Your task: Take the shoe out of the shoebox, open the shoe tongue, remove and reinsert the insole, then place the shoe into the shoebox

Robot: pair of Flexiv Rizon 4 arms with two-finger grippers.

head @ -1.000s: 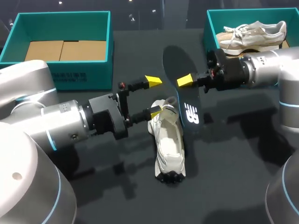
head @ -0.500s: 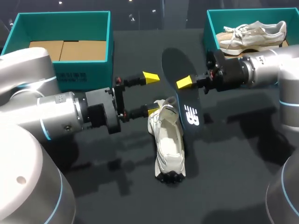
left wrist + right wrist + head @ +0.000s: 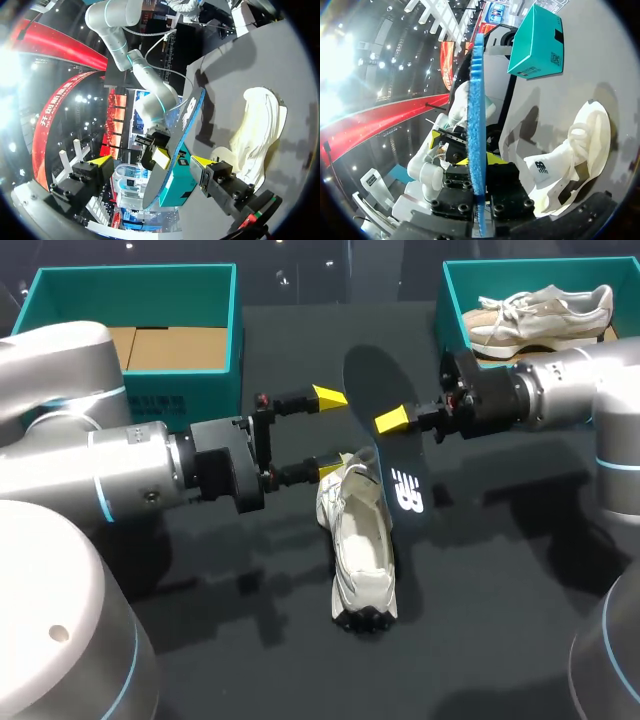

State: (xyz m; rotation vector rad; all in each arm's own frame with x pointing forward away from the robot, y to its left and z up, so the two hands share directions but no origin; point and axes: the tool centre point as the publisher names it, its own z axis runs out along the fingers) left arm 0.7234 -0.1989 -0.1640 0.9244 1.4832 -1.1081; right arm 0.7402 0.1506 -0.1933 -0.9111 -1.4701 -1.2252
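The left gripper (image 3: 329,432) sits left of centre in the head view with its jaws wide apart and nothing between them. One yellow tip points to the upper middle of the frame. The other lies lower, right at the front end of the white shoe (image 3: 362,540), and I cannot tell whether it touches the shoe.

The right gripper (image 3: 405,422) comes in from the right side of the frame, and its jaws are clamped on the dark insole (image 3: 400,480), about a third of the way down it. One yellow tip shows on the near face, while the other finger is hidden behind the insole. The insole is held off the table (image 3: 500,600). Its rounded end points to the upper middle, and its printed end hangs down along the right side of the shoe. Contact between insole and shoe is not clear.

The shoe lies on the table just below centre, with its toe toward the left gripper's lower finger and its heel toward the bottom of the frame.

In the right wrist view the insole (image 3: 476,125) stands edge-on between that gripper's fingers, showing a blue rim, with the shoe (image 3: 580,145) beside it. In the left wrist view the insole (image 3: 180,135) is ahead of the spread fingers, between them, and the shoe (image 3: 257,130) is beside one finger.

A teal shoebox (image 3: 180,400) stands at the upper left. A second shoebox (image 3: 452,300) at the upper right holds another shoe (image 3: 540,310).
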